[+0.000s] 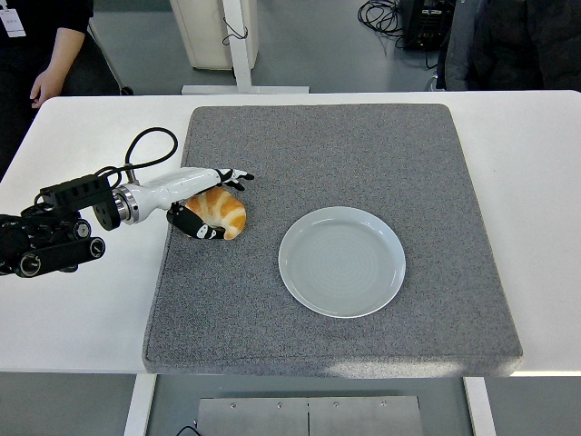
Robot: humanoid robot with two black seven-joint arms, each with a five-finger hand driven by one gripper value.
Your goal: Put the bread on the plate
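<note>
**Bread on the mat, plate bare**

The bread (219,212), a golden-brown croissant with paler stripes, lies flat on the left part of the grey mat (363,145). The plate (341,262), round, pale blue-grey and bare, sits upright to its right and a little nearer, well apart from it.

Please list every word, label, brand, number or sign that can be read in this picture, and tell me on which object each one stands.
There is no text that can be read.
The croissant, plate, grey mat and white table: no print shows.
The left hand and its black arm: no lettering can be made out.
White tag on the person at the top left: too small and blurred to read.
</note>
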